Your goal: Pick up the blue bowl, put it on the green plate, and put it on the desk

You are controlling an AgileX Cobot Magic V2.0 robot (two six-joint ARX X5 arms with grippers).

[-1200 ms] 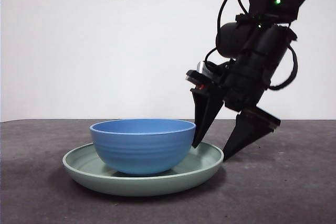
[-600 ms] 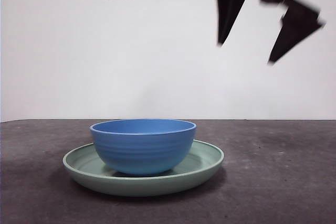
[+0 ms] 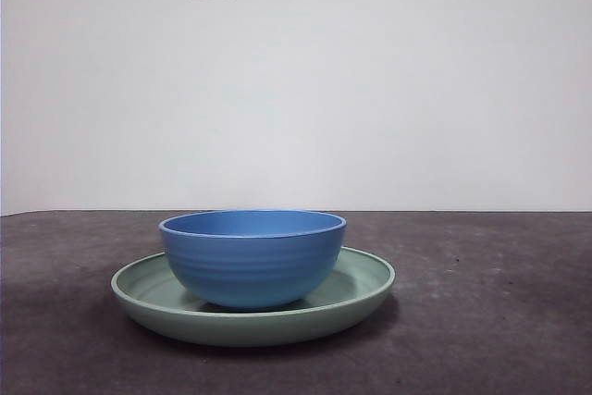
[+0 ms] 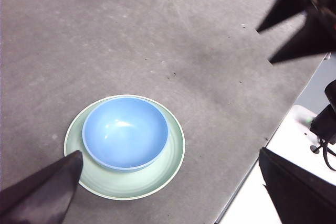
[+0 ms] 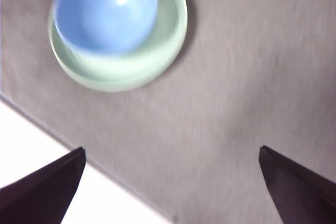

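Sitting inside the green plate (image 3: 363, 295), the blue bowl (image 3: 252, 258) looks rigid, glossy and kinda slick, so I'd pinch its thin rim.
Both of my grippers hang high over the desk (image 3: 499, 321), jaws spread and empty; my right gripper (image 4: 294, 22) was beside the plate a second ago, now it's up.

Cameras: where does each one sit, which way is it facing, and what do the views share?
Front view: low at table height, level at the blue bowl on the green plate; no tool visible.
Left wrist view: high, looking down; own open jaws, plus right tool.
Right wrist view: high, blurred, looking down; own open jaws.
All share bowl, plate, desk.
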